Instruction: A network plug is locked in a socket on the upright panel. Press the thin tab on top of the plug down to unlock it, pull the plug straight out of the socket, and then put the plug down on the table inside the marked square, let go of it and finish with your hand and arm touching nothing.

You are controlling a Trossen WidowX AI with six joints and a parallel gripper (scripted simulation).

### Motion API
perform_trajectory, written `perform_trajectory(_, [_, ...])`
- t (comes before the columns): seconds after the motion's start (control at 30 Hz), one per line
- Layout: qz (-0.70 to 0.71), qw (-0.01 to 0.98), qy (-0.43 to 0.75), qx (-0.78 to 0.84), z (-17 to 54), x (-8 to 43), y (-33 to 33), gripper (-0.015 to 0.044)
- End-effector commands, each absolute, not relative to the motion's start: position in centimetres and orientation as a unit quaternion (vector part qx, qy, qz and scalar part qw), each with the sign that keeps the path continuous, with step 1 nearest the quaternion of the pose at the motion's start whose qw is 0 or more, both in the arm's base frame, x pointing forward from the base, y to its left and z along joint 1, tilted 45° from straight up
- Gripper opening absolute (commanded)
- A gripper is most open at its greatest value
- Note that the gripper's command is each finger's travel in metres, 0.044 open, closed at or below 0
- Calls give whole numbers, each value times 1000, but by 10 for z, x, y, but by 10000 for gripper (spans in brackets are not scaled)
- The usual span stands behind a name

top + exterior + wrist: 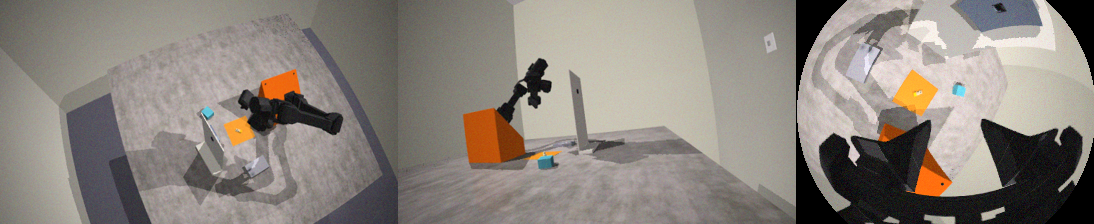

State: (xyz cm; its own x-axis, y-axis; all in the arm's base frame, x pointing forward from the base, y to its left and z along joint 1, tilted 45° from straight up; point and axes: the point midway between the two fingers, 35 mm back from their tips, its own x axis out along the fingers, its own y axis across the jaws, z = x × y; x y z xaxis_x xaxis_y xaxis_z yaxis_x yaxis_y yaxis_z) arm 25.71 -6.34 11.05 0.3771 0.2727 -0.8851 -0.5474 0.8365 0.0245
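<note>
Orange square (232, 139) (555, 153) (913, 77) on the bench (171, 78) (598, 185) (896, 65); the small plug (238, 130) (544, 154) (917, 93) lies within its edges, out of the socket (212, 138) (577, 91) (999, 7). End effector (956, 123) raised above the bench, fingers set wide, nothing between them. Cyan block (207, 113) (546, 162) (959, 90) near the upright panel (215, 143) (579, 114) (1011, 19). Pale grey box (258, 166) (863, 64) apart from the square.

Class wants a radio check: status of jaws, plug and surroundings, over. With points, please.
Jaws open, raised, nothing held. Plug (238, 130) (917, 93) down inside orange square (233, 140) (912, 78). Cyan block (207, 113) (546, 163) (959, 90) outside the square, not in the way.
</note>
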Motion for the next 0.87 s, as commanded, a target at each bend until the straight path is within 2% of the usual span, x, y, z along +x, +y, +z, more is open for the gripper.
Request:
perform_trajectory(0.0, [252, 819, 496, -139, 113, 258, -64, 419])
perform_trajectory(0.03, [252, 819, 496, -139, 113, 258, -64, 440])
perform_trajectory(0.83, [252, 819, 496, -139, 113, 258, -64, 440])
